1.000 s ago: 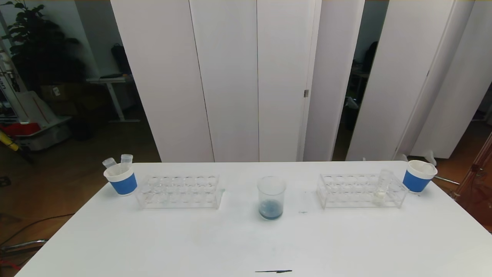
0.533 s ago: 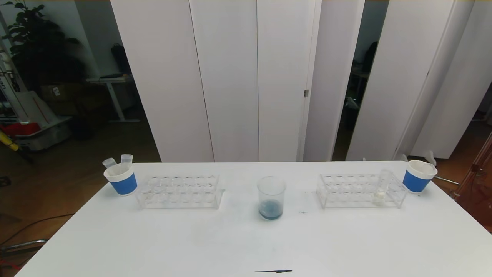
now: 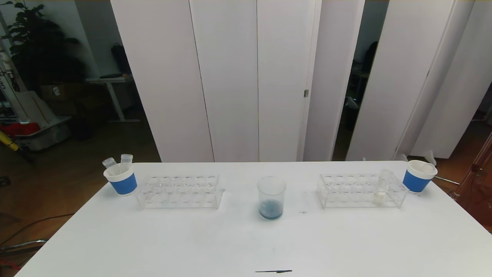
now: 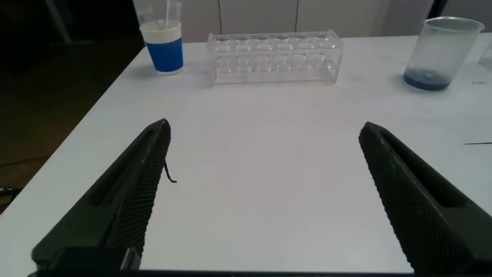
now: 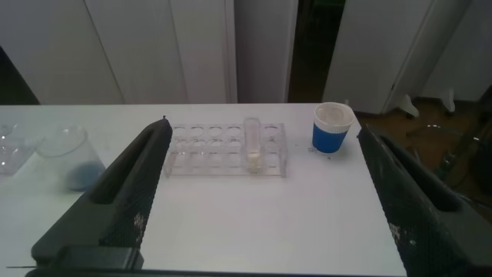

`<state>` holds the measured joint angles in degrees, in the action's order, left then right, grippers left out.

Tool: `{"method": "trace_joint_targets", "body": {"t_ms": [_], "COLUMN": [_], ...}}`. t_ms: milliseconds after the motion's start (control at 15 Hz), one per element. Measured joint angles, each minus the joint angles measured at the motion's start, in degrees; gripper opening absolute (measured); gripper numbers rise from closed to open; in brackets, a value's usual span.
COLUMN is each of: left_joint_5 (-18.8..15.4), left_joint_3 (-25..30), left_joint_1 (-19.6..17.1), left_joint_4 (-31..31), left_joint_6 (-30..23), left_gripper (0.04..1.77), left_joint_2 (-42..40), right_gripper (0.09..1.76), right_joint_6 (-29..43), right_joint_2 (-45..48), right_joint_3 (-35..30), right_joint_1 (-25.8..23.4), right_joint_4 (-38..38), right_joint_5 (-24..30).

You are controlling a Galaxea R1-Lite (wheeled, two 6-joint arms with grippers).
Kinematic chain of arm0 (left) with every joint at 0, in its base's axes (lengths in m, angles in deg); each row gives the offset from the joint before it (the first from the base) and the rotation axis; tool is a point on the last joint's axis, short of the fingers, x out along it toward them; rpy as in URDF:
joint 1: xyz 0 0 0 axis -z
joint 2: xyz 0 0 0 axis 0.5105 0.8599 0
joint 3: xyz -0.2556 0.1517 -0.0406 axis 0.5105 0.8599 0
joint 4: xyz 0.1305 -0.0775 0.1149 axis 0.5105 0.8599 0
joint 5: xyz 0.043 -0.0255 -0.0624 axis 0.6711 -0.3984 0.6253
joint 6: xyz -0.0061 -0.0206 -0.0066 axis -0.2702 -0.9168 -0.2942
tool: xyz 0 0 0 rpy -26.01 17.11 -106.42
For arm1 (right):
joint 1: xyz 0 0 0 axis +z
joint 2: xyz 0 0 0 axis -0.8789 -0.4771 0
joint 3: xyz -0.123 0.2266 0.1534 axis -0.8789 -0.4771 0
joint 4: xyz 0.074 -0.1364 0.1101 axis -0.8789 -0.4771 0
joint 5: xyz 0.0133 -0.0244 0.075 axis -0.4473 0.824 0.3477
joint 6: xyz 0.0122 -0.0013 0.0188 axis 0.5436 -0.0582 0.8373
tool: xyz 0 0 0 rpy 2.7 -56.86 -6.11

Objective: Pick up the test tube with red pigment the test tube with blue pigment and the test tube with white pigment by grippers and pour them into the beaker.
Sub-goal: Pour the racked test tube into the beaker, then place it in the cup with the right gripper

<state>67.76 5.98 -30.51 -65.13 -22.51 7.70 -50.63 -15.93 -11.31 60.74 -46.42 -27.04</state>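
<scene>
The beaker (image 3: 271,197) stands mid-table with dark blue liquid at its bottom; it also shows in the left wrist view (image 4: 443,52) and the right wrist view (image 5: 69,156). The test tube with white pigment (image 3: 382,187) stands upright in the right clear rack (image 3: 359,190), also in the right wrist view (image 5: 252,145). No tube with blue or red liquid shows. Two empty-looking tubes (image 3: 118,161) lean in the left blue cup (image 3: 121,180). Neither gripper shows in the head view. My left gripper (image 4: 263,131) is open over bare table. My right gripper (image 5: 261,131) is open, back from the right rack.
An empty clear rack (image 3: 180,191) stands left of the beaker, also in the left wrist view (image 4: 274,57). A second blue cup (image 3: 419,176) sits at the far right, near the table edge. A short dark mark (image 3: 273,271) lies by the front edge.
</scene>
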Motion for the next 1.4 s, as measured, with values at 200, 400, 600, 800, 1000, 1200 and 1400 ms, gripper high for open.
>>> {"method": "trace_joint_targets", "body": {"t_ms": [200,400,600,800,1000,1200,1400], "left_joint_5": [0.0,0.0,0.0,0.0,0.0,0.0,0.0], "left_joint_3": [0.0,0.0,0.0,0.0,0.0,0.0,0.0], "left_joint_1": [0.0,0.0,0.0,0.0,0.0,0.0,0.0], "left_joint_4": [0.0,0.0,0.0,0.0,0.0,0.0,0.0], "left_joint_6": [0.0,0.0,0.0,0.0,0.0,0.0,0.0], "left_gripper": [1.75,1.75,1.75,1.75,1.75,1.75,1.75], "left_joint_2": [0.0,0.0,0.0,0.0,0.0,0.0,0.0], "right_gripper": [1.73,1.73,1.73,1.73,1.73,1.73,1.73], "right_joint_6": [0.2,0.1,0.0,0.0,-0.1,-0.2,-0.4], "right_joint_2": [-13.2,-24.6,-34.2,-42.8,-49.3,-55.2,-61.0], "right_joint_3": [0.1,-1.9,-7.7,-15.3,-18.9,-18.9,-16.7], "right_joint_1": [-0.5,-0.7,-0.8,-0.8,-0.8,-0.8,-0.7], "right_joint_4": [12.2,23.1,37.6,51.8,57.5,62.5,65.9], "right_joint_5": [0.0,0.2,0.2,0.1,0.0,-0.1,0.0]}}
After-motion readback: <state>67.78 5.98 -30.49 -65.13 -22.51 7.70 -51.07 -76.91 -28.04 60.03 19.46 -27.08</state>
